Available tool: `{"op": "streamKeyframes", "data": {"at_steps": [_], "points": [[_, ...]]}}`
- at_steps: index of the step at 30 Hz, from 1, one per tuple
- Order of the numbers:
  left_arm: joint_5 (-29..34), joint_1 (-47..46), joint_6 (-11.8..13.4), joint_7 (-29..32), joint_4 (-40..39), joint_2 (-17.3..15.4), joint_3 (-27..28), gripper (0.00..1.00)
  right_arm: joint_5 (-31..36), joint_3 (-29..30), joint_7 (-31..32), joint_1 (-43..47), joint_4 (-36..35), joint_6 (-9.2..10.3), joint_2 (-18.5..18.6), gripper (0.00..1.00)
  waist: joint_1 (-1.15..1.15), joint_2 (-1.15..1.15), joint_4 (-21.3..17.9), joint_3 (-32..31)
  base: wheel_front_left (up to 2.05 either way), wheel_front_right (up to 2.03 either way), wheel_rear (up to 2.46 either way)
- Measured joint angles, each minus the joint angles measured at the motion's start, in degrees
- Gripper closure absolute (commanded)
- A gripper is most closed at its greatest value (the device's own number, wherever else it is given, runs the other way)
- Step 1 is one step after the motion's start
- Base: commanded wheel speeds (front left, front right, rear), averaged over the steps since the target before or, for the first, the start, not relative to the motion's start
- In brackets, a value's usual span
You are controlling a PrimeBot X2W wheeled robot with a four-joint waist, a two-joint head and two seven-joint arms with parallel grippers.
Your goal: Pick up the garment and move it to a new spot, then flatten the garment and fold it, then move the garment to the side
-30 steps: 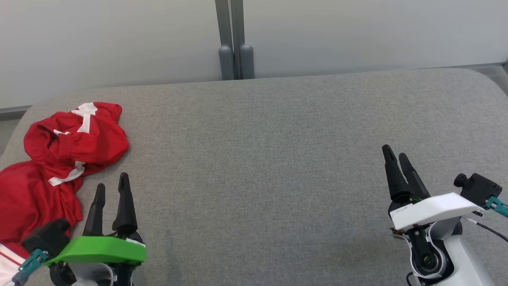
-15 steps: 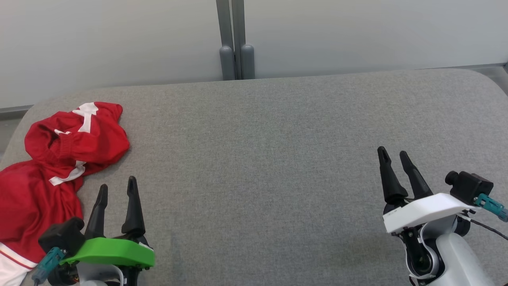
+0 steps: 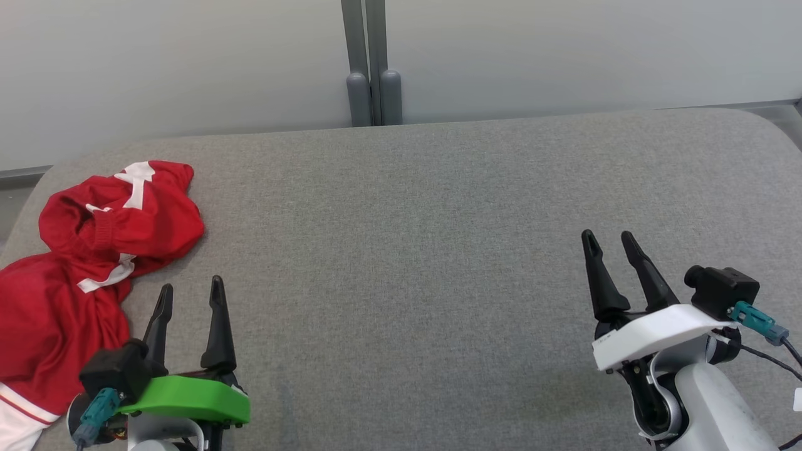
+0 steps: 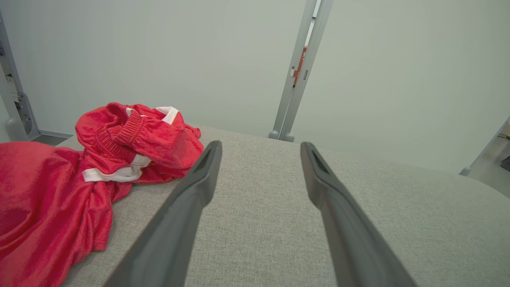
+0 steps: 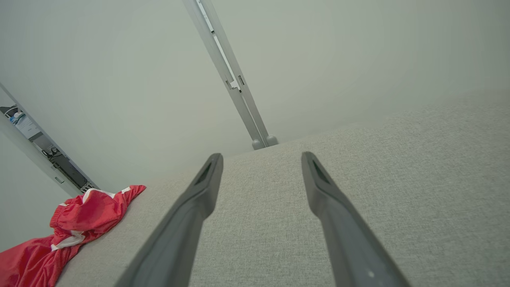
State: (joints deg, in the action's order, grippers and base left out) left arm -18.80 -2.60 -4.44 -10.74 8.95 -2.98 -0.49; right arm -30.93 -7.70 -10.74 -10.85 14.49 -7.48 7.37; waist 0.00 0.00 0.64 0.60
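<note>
**A:** Where is the garment?

**B:** It's crumpled in a heap at the left edge of the head view, on the grey padded surface. It's red with white trim, and part of it runs off the lower left corner.

**A:** And the left end effector?

**B:** Lower left of the frame, just beside the red cloth. Its fingers are spread wide with nothing between them.

**A:** The right end effector?

**B:** Lower right, well apart from the garment. It's also wide and empty, above bare grey fabric, fingers pointing toward the top of the frame.
</note>
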Motion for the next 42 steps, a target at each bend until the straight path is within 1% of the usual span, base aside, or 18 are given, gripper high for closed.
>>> {"op": "streamKeyframes", "data": {"at_steps": [30,38,42], "points": [[12.17,0.54,-0.08,-3.46,-1.19,0.03,-0.88,0.00,10.61,-4.10,-3.38,-1.38,1.78,-0.01,1.67,0.00,0.00,0.00,-0.10,-0.28,0.00,0.00,0.00],[15.01,0.70,0.01,-4.25,-1.20,0.08,-1.08,0.00,12.99,-4.56,-4.26,-1.83,1.96,-0.01,1.96,0.00,0.00,0.00,-0.07,-0.17,0.00,0.00,0.00],[15.07,0.71,0.08,-4.32,-1.20,0.10,-1.10,0.00,13.03,-4.56,-4.31,-1.86,2.00,-0.01,1.97,0.00,0.00,0.00,-0.04,-0.15,0.00,0.00,0.00]]}}
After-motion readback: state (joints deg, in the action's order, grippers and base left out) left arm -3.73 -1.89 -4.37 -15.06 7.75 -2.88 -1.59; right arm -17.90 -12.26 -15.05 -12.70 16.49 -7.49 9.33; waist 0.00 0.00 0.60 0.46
